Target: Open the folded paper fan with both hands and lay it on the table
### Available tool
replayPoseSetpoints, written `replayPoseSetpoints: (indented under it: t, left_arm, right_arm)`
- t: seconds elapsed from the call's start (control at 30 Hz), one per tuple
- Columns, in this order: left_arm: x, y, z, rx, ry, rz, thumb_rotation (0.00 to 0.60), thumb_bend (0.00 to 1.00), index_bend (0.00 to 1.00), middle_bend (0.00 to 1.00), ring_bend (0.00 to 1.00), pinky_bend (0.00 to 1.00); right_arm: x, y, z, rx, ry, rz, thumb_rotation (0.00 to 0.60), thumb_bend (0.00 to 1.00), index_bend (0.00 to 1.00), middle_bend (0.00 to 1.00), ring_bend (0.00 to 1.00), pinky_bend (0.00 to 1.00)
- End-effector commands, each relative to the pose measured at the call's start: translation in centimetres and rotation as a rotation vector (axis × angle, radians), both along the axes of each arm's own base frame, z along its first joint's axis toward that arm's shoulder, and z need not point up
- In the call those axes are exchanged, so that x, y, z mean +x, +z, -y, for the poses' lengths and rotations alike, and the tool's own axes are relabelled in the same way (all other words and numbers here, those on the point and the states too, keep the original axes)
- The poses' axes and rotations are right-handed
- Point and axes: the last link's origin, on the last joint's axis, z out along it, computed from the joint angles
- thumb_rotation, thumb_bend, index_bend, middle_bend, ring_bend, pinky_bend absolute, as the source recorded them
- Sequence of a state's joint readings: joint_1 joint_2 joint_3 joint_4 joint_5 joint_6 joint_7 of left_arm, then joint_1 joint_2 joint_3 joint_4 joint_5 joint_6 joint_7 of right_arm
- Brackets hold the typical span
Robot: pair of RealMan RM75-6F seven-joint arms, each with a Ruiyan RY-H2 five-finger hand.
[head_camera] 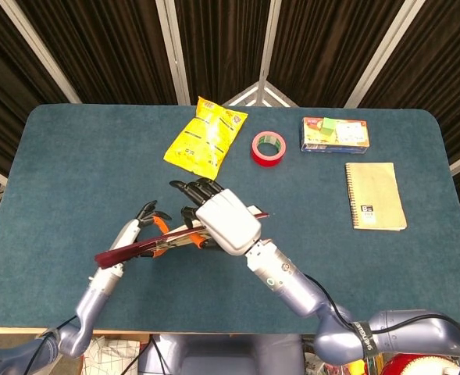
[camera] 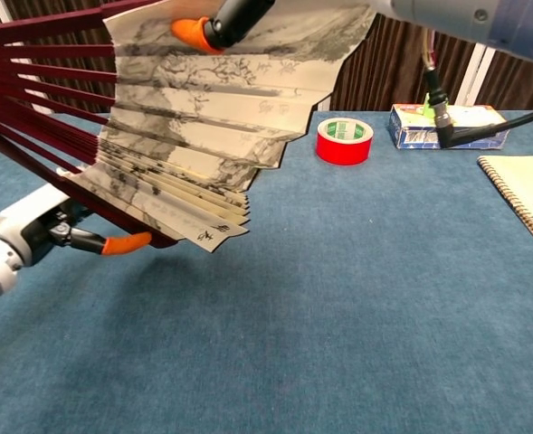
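Note:
The paper fan (camera: 203, 117) hangs partly spread above the table, showing an ink-painted leaf and dark red ribs (camera: 31, 108). In the head view the paper fan (head_camera: 147, 244) appears edge-on as a dark red bar. My right hand (head_camera: 223, 220) grips its upper guard, and an orange-tipped finger (camera: 194, 32) presses the top fold. My left hand (head_camera: 140, 232) closes around the lower guard near its leaf end, with an orange fingertip (camera: 126, 242) under the bottom edge. Several lower folds are still bunched together.
A yellow snack bag (head_camera: 206, 142), a red tape roll (head_camera: 268, 148) and a flat box (head_camera: 334, 134) lie along the far side of the blue table (head_camera: 73, 156). A spiral notebook (head_camera: 375, 195) lies at the right.

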State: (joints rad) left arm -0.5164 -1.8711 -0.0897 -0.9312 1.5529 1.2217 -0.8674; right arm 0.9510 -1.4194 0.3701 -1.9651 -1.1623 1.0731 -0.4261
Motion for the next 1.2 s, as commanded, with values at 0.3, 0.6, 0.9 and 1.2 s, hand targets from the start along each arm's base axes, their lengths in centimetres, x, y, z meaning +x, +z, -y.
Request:
replayPoseSetpoints:
  t: [0.3,0.6,0.9,1.2]
  left_arm:
    - [0.0,1.6,-1.6,0.136,0.024,-0.056,0.600,0.49,0.73,0.50,0.02,0.18]
    - [-1.9,5.6,-3.0,0.288,0.006,-0.129,0.600,0.49,0.73,0.49,0.02,0.18]
    - [-3.7,9.0,-3.7,0.422,-0.009,-0.212,0.600,0.49,0.72,0.49,0.02,0.18]
    - [-3.7,10.0,-3.7,0.532,-0.066,-0.286,0.600,0.49,0.72,0.49,0.02,0.18]
  right_arm:
    - [-1.9,1.8,1.2,-0.032,-0.045,0.002,0.600,0.47,0.92,0.16,0.21,0.21]
    - [-5.1,4.5,3.0,-0.083,-0.136,0.034,0.600,0.48,0.92,0.16,0.21,0.21]
    - [-8.6,5.1,4.1,-0.074,-0.213,0.051,0.600,0.48,0.92,0.16,0.21,0.21]
    - [-10.2,3.9,4.7,-0.089,-0.216,0.028,0.600,0.49,0.92,0.16,0.21,0.21]
